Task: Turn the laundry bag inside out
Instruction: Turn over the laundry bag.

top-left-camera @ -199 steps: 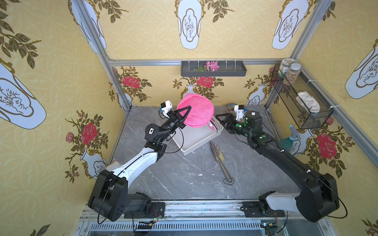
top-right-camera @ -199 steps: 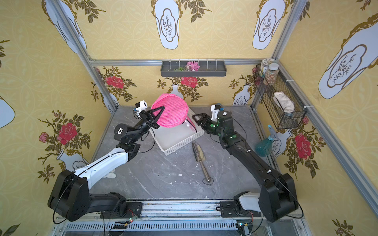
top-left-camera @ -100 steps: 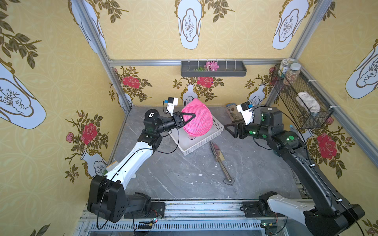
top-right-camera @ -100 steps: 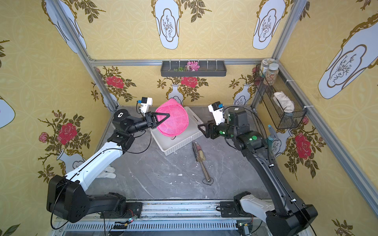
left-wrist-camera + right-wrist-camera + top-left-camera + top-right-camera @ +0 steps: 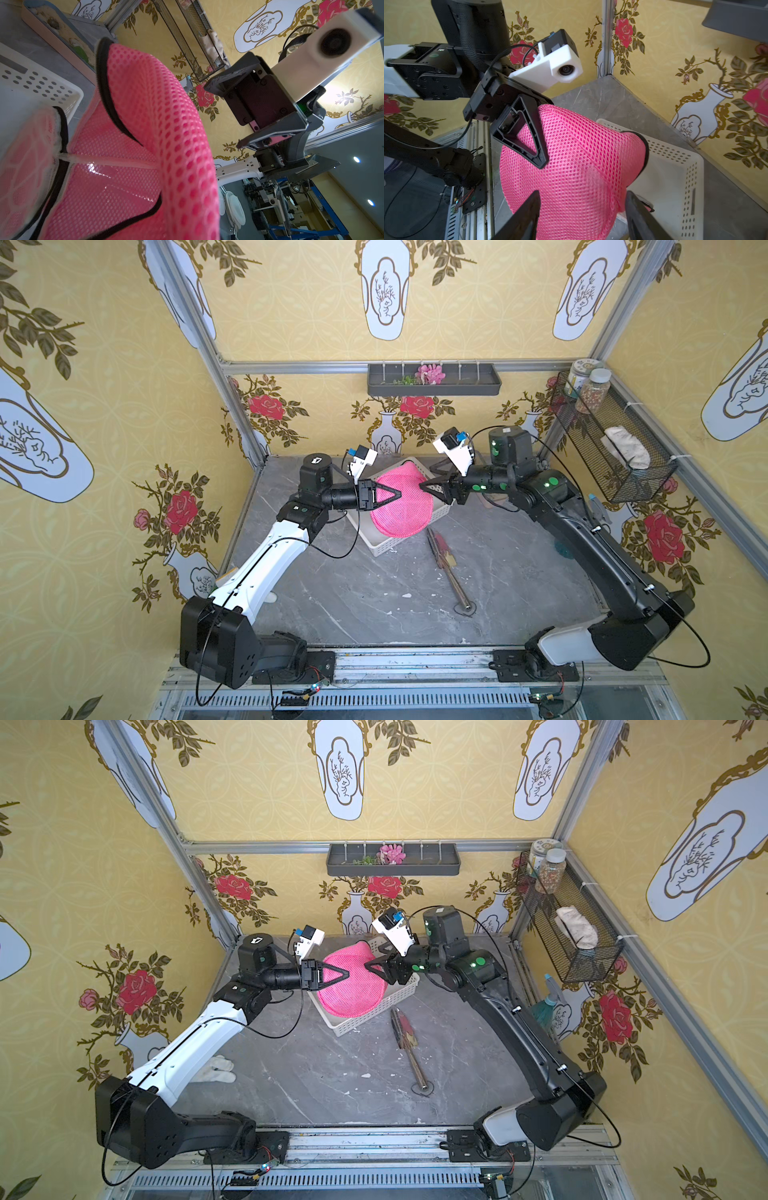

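1. Left gripper (image 5: 397, 494) is keeping its jaws pressed together on the bag (image 5: 401, 510). It's pinching the mesh on the bag's left side, just left of frame centre in both top views.
2. Right gripper (image 5: 422, 486) is the news. Half a second ago it was hanging back well to the right, and now it's arriving at the bag's upper right edge. Its jaws are spread but narrowing, and in the right wrist view the mesh is bulging between its fingers (image 5: 525, 218), not pinched yet.
3. The bag is hanging lower than a second ago, mid-frame over the basket (image 5: 376, 541). Its black zipper trim (image 5: 102, 79) is gaping open in the left wrist view.
4. So a two-handed hold is forming. The flip itself looks not yet begun, but a second grip should let the dome be pushed through that opening.
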Available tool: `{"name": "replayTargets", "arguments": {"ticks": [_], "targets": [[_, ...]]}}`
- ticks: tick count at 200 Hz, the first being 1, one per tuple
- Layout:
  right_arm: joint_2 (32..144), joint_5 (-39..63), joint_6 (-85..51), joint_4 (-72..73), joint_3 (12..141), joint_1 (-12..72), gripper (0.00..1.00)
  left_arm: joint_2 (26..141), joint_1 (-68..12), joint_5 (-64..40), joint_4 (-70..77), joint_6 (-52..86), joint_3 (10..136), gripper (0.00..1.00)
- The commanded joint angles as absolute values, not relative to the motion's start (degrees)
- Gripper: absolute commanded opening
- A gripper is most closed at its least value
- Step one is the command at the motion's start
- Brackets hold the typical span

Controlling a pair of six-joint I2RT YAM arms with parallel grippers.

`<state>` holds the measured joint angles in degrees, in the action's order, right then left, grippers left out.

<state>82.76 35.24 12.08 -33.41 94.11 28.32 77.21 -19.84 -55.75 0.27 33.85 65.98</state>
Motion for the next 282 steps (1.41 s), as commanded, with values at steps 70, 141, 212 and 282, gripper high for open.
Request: {"name": "replayTargets", "arguments": {"ticks": [70, 141, 212, 282], "targets": [[89.16, 37.93, 12.66, -29.77, 96.86, 29.77, 0.41, 78.05, -19.78, -60.68, -4.41, 28.74, 67.94, 0.0], [89.21, 34.31, 9.76, -25.1, 96.65, 28.65, 0.0, 77.7, -19.75, -62.27, -5.99, 27.21, 68.37, 0.0], [86.52, 44.85, 4.18, -23.51, 92.42, 27.14, 0.7, 77.77, -19.78, -61.79, -8.04, 25.36, 69.3, 0.0], [87.87, 26.51, 13.23, -23.61, 93.49, 29.93, 0.58, 77.37, -19.86, -62.66, -8.1, 25.38, 69.18, 0.0]]}}
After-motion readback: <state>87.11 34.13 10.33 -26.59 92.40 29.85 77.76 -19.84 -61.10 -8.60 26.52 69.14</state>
